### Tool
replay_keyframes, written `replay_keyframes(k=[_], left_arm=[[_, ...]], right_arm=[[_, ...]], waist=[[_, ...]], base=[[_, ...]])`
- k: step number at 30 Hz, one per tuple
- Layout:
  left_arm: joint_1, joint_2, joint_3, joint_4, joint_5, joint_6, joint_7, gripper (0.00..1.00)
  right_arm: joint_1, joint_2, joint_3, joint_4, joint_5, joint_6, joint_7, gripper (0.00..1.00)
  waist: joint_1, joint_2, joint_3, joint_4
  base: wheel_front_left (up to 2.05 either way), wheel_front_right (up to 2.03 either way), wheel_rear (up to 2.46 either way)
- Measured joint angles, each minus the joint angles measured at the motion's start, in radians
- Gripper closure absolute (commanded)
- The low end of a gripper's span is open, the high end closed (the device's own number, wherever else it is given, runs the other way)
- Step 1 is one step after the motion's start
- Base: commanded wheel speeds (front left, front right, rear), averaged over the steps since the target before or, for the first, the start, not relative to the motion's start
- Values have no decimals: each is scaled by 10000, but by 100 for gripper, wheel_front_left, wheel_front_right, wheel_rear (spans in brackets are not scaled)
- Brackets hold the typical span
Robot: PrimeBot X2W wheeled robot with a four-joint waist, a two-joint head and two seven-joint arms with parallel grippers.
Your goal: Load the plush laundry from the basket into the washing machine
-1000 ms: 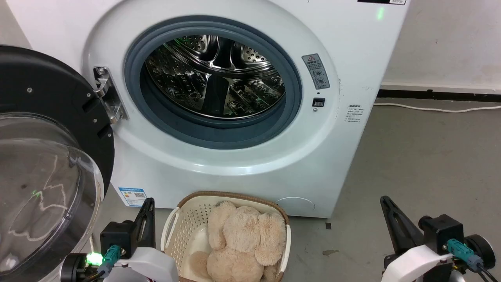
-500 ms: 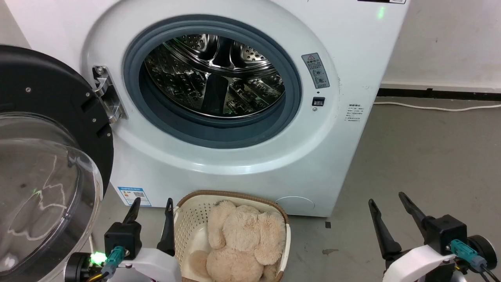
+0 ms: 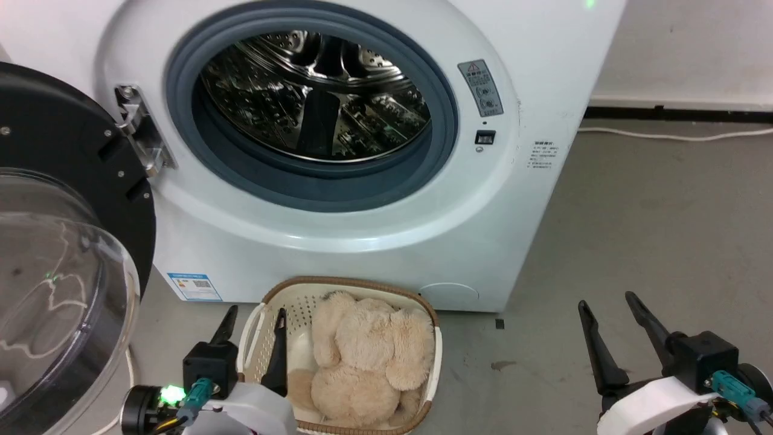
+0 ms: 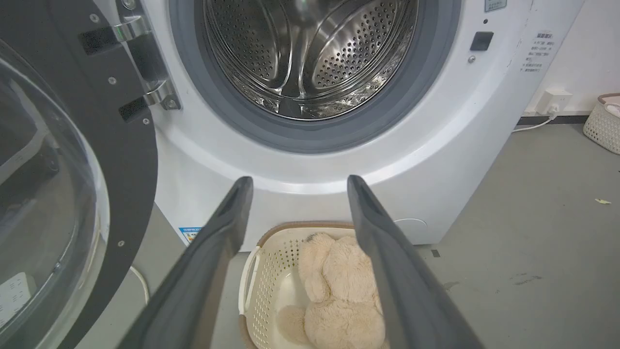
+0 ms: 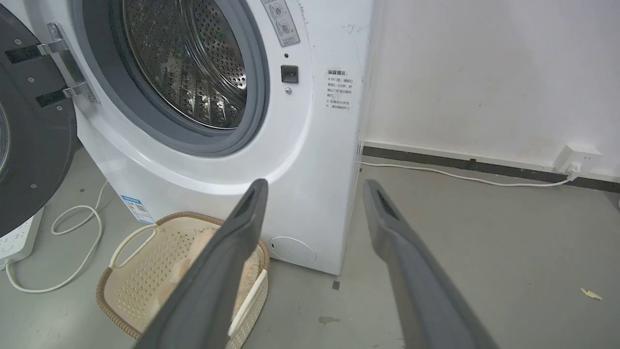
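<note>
Lying in the basket: the plush laundry (image 3: 356, 368), cream-beige and fluffy, is curled up with its rounded limbs bunched together. It fills the middle and right of the inside.
Basket: the basket (image 3: 338, 284) is cream-white and perforated, with a brown woven-look rim. It stands on the floor (image 3: 652, 229) just in front of the washing machine's lower front, below the porthole.
Washing machine: the washing machine (image 3: 374, 254) is a white front-loader. A grey gasket (image 3: 338, 193) rings the shiny perforated drum (image 3: 314, 103).
Door: the door (image 3: 60, 151), black-rimmed with a clear bubble, is swung open at the machine's left side.
Left gripper: the left gripper (image 3: 256, 310) has its fingers spread wide and grips nothing. In the head view they straddle the basket's left handle, one finger outside it and one over the basket's inside; whether they touch it cannot be told.
Right gripper: the right gripper (image 3: 606, 299) is also spread wide and grips nothing, over bare floor well to the right of the basket.
Cable: a white cable (image 3: 676, 134) runs along the foot of the wall, right of the machine.
Far corner: a second pale basket (image 4: 603, 121) sits by the wall in the left wrist view.
</note>
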Motion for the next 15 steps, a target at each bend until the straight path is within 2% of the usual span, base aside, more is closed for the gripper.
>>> replay_keyframes(k=[15], left_arm=[[-884,-2,-546,1693,-230,-161,-171,0]], right_arm=[[-227,2,90,-130,500,0,-313,0]], waist=[[0,0,928,-461]], base=[[0,0,0]])
